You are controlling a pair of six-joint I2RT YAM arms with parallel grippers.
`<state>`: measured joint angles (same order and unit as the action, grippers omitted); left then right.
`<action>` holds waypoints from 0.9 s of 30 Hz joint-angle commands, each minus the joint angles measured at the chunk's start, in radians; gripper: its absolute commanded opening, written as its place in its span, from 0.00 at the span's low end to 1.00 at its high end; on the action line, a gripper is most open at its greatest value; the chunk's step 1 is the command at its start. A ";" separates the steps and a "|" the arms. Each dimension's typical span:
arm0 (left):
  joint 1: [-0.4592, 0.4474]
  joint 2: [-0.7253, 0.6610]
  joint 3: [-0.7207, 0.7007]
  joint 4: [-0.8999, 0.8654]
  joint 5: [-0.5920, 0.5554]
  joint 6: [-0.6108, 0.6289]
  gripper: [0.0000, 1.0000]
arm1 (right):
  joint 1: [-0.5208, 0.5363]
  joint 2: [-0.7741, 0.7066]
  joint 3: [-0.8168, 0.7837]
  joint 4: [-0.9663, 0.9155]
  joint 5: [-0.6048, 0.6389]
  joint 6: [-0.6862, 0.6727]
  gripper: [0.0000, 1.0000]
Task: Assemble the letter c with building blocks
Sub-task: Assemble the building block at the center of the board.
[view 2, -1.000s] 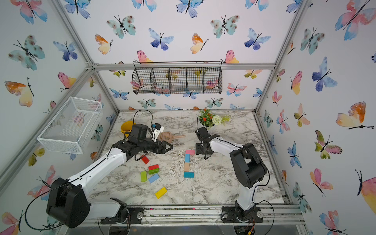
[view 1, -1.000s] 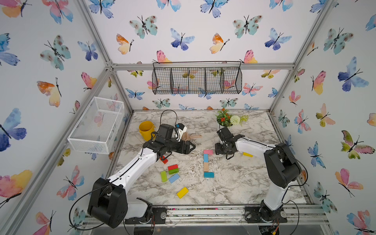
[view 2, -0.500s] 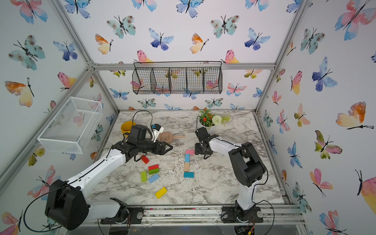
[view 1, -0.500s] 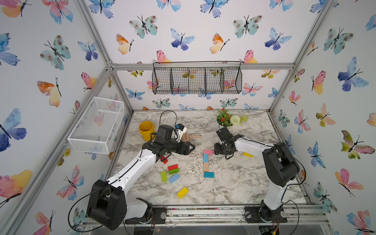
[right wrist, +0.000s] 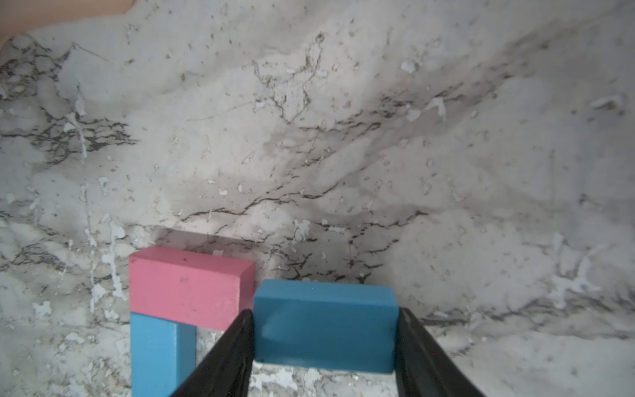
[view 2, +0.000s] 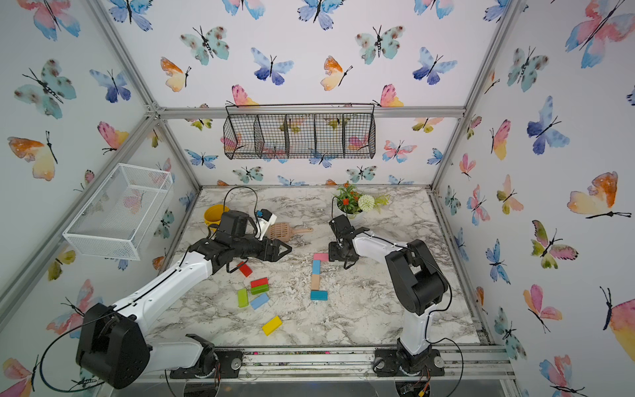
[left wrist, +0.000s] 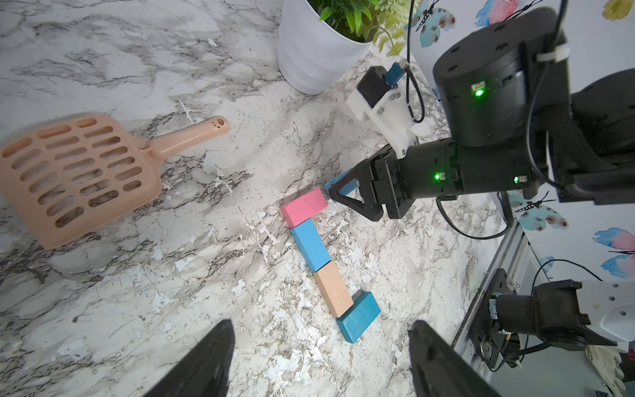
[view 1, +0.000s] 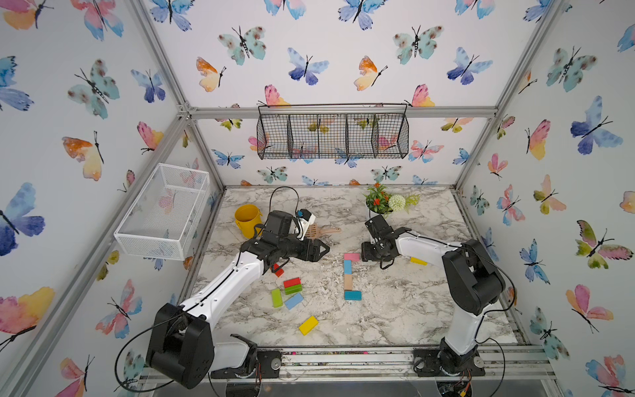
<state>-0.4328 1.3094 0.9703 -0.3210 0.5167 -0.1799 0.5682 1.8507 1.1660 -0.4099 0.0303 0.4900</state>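
Butterfly-papered enclosure [view 1: 309, 51], marbled worktop [view 1: 395, 309], letter C part-built.

Aluminium frame at the corners. Black wire basket [view 1: 332, 135] hangs on the back wall, white wire basket [view 1: 165, 213] on the left wall. Worktop is grey-veined white, its surface flaked in patches. Yellow cup [view 1: 247, 220], potted plant [view 1: 385, 202] and slotted scoop [left wrist: 79, 172] stand toward the rear. Left tool [view 1: 321, 250] hangs over the worktop, jaws apart, empty. Right tool [right wrist: 323, 311] is clamped on a teal block [right wrist: 326, 330], low and just beside the end of the pink block [right wrist: 185, 288]. Pink block, light blue block [view 1: 347, 267] and tan block [view 1: 348, 282] lie in line, with a second teal block [view 1: 353, 295] crosswise at the near end. Loose blocks [view 1: 293, 289] lie near the left arm, a yellow block [view 1: 308, 325] nearer the front.
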 commanded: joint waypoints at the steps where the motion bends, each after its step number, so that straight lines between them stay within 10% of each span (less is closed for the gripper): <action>1: 0.005 -0.007 0.005 0.003 0.000 0.016 0.81 | -0.004 0.019 -0.005 0.005 -0.008 0.016 0.63; 27: 0.012 -0.009 0.003 0.003 0.004 0.016 0.81 | -0.042 -0.118 -0.062 -0.011 -0.011 0.064 0.67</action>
<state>-0.4263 1.3094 0.9703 -0.3195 0.5171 -0.1799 0.5491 1.7584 1.1328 -0.4095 0.0284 0.5323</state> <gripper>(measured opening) 0.806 0.676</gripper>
